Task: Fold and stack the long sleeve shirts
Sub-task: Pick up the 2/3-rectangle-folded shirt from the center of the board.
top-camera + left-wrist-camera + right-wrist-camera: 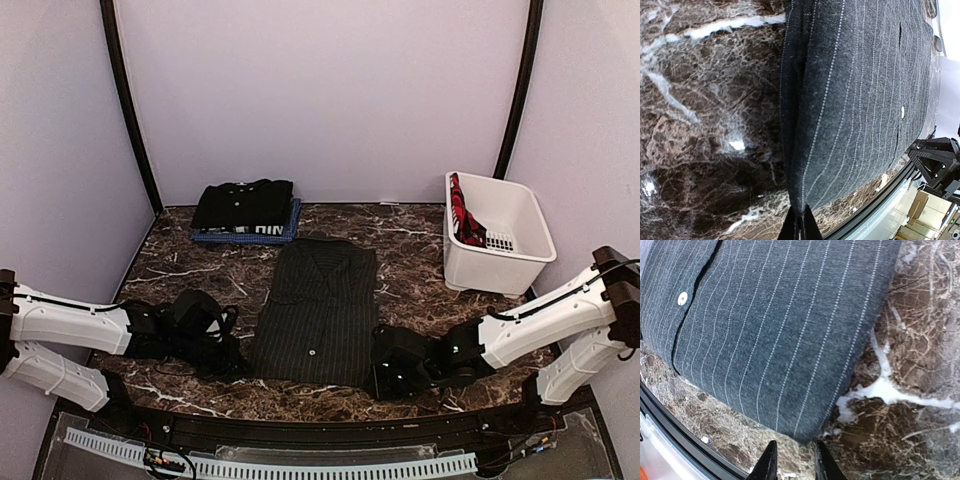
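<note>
Off to the right of the pinstriped shirt (318, 310), past its far end, the white basket (482, 272) is sitting on the marble table (410, 255). It is holding a red and black cloth (463, 215) that is leaning against its left wall. The pinstriped shirt itself is lying flat in a long, narrow fold in the middle of the table, collar end away from you, with pale buttons showing along its front. Beyond its far left corner, the black shirt (243, 204) is lying folded on top of the blue shirt (262, 233), with a dark garment between them whose white lettering is peeking out along the near edge. Your left claw (800, 227) is working at the pinstriped shirt's near left corner. Its fingers are pressed tight together, and the cloth is tapering to a point right into their tips, so you are pinching that corner. Your right claw (795, 462) is sitting at the near right corner, low over the marble. Its fingers are standing narrowly apart and gripping nothing, and the rounded corner of the fold is lying just ahead of the tips, in line with the gap between them.
</note>
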You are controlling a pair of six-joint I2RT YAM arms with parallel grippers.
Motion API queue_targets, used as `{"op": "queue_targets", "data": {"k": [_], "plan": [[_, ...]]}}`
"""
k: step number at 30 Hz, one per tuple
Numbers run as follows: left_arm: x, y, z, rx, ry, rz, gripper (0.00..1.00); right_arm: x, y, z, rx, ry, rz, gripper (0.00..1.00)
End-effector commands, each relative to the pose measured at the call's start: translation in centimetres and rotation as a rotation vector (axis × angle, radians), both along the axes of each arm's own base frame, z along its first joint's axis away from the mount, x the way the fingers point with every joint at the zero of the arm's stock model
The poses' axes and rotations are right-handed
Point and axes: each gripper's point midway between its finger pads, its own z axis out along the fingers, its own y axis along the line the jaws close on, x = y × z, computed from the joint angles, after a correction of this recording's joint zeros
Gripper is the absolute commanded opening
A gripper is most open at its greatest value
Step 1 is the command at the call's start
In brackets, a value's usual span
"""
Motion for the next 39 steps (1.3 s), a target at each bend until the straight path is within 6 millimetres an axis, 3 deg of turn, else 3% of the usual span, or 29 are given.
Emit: {"op": "queue_targets", "data": {"k": [1,8,17,23,28,32,39], "plan": [[-0.7,0.7,-0.5,0.022,0.009,-0.008,0.00,0.4,1.5,-0.2,0.030,-0.020,-0.005,0.23],[-0.8,0.5,-0.3,0.018,0.006,-0.012,0.00,0.6,0.8,-0.9,-0.005,-0.018,-0.039,0.21],[-1.0,0.6,-0.5,0.030,0.011,-0.014,0.00,1.4,-0.6,-0.3,-0.004,-0.064,-0.098,0.24],[-1.0,0.5,-0.4,0.031,0.011,-0.015,0.00,1.3,0.0,-0.5,0.019,-0.060,-0.073,0.25],[-1.0,0.3,-0.3,0.034,0.009,-0.025,0.00,0.7,1.1,-1.2,0.015,-0.030,-0.031,0.21],[-1.1,0.3,-0.3,0.039,0.009,-0.032,0.00,0.6,0.8,-1.5,0.003,-0.021,-0.044,0.18],[-1.8,0.1,0.3,0.037,0.005,-0.059,0.00,0.5,0.3,0.2,0.022,-0.036,-0.059,0.00]]}}
